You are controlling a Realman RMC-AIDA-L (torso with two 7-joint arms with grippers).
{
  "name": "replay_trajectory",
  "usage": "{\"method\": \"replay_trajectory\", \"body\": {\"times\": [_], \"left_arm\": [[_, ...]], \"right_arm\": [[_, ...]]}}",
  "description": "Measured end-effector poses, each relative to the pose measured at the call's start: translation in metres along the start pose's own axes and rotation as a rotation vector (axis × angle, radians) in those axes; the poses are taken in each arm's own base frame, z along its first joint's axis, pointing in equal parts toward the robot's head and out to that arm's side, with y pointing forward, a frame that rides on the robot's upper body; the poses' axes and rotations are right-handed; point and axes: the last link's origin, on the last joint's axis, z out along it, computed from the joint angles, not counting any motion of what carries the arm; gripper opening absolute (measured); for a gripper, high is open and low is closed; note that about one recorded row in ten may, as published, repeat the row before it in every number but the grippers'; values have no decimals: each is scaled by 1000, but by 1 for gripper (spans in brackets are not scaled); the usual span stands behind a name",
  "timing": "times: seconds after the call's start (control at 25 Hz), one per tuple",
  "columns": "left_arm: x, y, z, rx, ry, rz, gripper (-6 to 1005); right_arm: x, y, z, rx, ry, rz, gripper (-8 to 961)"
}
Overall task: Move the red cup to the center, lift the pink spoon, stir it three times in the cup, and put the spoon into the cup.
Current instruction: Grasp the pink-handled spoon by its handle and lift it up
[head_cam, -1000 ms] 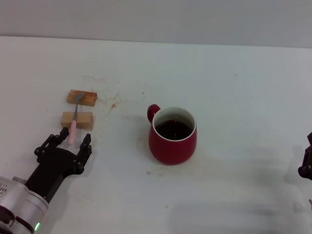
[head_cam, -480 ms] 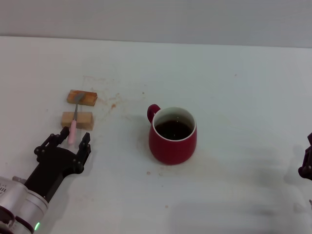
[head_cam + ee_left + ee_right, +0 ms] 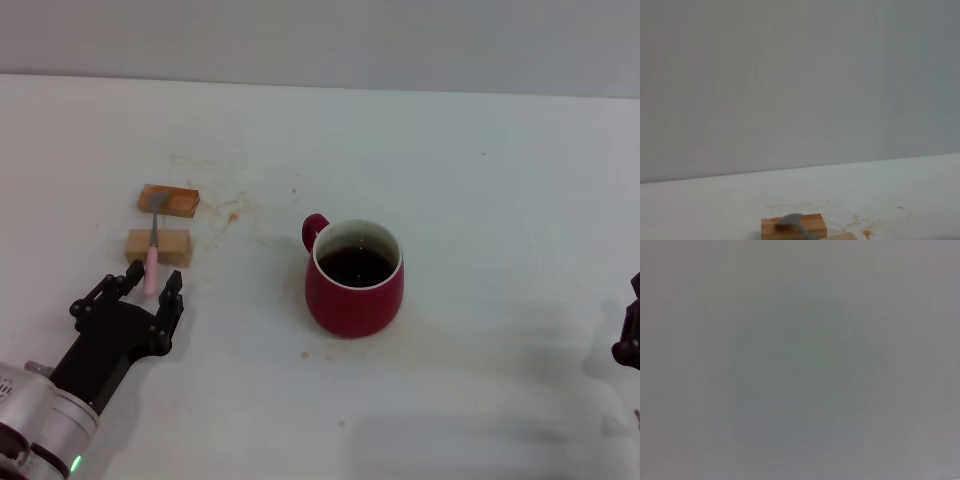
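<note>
Left claw was held spread around the pink spoon handle's tip.
The grey bowl was propped on tan wooden blocks; the glossy rounded red cup stood apart; the right claw was cropped, its state unclear.

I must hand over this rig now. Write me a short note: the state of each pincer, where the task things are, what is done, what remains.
Left pincer: open, low over the table, its fingers on either side of the end of the pink spoon's handle, not closed on it.
Right pincer: parked at the right edge of the head view.
Red cup: upright near the table's centre, dark liquid inside, handle toward the far left.
Pink spoon: lies across two wooden blocks, bowl on the far block.
Done: cup appears centred.
Left: grasp and lift the spoon, stir three times, leave it in the cup.
</note>
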Motion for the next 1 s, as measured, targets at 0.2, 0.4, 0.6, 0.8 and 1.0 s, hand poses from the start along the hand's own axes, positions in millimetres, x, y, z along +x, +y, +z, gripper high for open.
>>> {"method": "replay_trajectory", "body": {"times": [0.2,0.4,0.6,0.8,1.0], "left_arm": [[0,0,0,0,0,0,475],[0,0,0,0,0,0,452],[0,0,0,0,0,0,458],[-1,-2,3,0,-12,9,460],[1,-6,6,18,-8,2,265]], "right_arm": [[0,0,0,0,0,0,-1],[0,0,0,0,0,0,-1],[0,0,0,0,0,-1,-1],[0,-1,0,0,0,-2,-1],[0,-1,0,0,0,-3,-1]]}}
